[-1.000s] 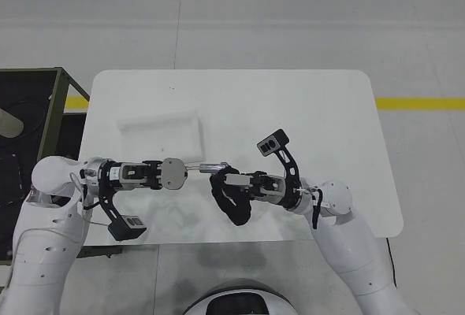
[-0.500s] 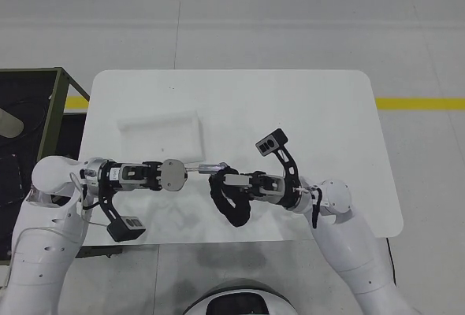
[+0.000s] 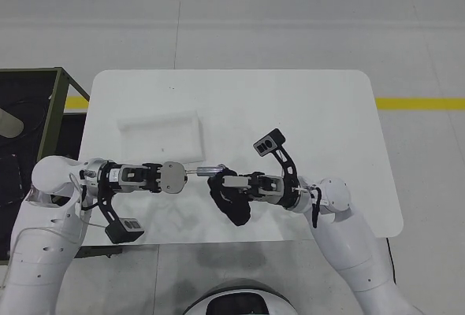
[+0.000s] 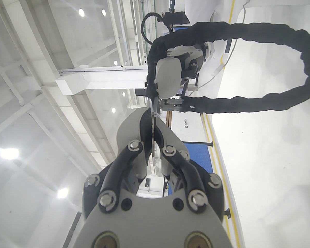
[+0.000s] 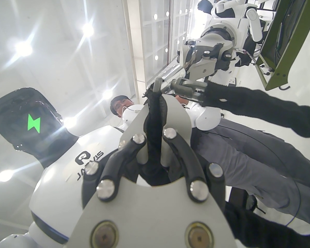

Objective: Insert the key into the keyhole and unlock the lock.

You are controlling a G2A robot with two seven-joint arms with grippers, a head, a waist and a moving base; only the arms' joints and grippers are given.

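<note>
Pinching the thin silver key [image 4: 152, 143] in your left gripper [image 4: 153, 123], right gripper [image 5: 157, 109] clamped on the black fabric-sleeved cable lock [image 5: 261, 104], tip meets lock; turning looks undone.

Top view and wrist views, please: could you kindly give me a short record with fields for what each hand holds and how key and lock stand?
Left hand: shut on a flat silver metal key, seen edge-on.
Right hand: shut on a cable lock in a black fabric sleeve.
Lock cylinder: silver metal, between the two hands, over the white table.
Key against lock: tip at the cylinder's end; insertion depth cannot be told.
Elsewhere: white rectangular pad lying on the table.
</note>
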